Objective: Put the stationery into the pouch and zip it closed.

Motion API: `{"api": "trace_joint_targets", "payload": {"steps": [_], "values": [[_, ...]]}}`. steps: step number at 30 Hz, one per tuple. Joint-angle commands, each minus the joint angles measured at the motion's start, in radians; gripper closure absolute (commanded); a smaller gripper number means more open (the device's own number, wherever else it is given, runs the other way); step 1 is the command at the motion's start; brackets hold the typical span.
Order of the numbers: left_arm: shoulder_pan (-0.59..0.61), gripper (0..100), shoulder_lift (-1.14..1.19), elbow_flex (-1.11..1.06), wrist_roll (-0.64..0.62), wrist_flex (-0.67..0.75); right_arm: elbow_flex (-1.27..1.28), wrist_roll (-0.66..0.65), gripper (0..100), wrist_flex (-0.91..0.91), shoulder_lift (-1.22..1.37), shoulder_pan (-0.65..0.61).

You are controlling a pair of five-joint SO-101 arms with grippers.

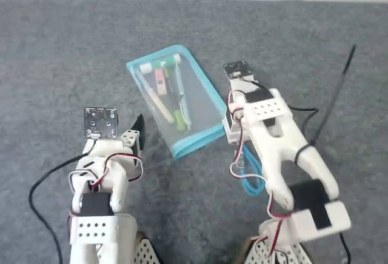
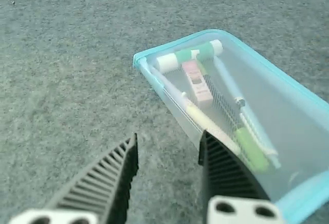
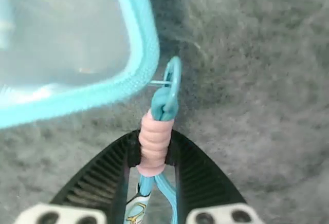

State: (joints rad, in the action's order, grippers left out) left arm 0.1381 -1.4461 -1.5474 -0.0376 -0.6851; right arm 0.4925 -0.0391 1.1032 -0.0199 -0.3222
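Observation:
The clear pouch with teal trim lies flat on the grey carpet, between the two arms. Inside it are the stationery items: a green-and-white marker, a pink stick, a yellow pen and a blue pen. My left gripper stands open at the pouch's near left edge, both fingertips short of the rim. My right gripper is shut on the pink bead of the teal zipper pull, at the pouch's corner.
A loop of teal cord hangs from the pull under the right arm. A black cable runs along the carpet to the right. Open carpet lies behind and to the left of the pouch.

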Motion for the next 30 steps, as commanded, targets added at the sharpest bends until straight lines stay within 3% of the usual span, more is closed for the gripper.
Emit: {"api": "trace_joint_targets", "payload": {"steps": [1, 8, 12, 19, 22, 27, 30], "values": [[-0.066, 82, -0.011, 0.027, 0.051, 0.032, 0.043, -0.064, 99.1, -0.041, -0.163, 0.015], [-0.213, 82, -0.011, 0.024, 0.175, -0.046, 0.157, -0.075, 99.2, -0.028, -0.472, 0.007], [-0.281, 73, -0.011, 0.025, 0.201, -0.081, 0.199, -0.084, 99.2, -0.016, -0.619, -0.013], [-0.282, 70, -0.011, 0.022, 0.226, -0.083, 0.196, -0.118, 99.2, 0.094, -0.765, -0.110], [-0.281, 71, -0.011, 0.022, 0.226, -0.077, 0.195, -0.123, 99.2, 0.114, -0.794, -0.111], [-0.169, 75, -0.009, 0.018, 0.224, -0.008, 0.195, -0.201, 99.2, 0.142, -0.805, -0.110], [-0.187, 75, -0.009, 0.018, 0.224, -0.009, 0.195, -0.210, 99.2, 0.148, -0.805, -0.116]]}}
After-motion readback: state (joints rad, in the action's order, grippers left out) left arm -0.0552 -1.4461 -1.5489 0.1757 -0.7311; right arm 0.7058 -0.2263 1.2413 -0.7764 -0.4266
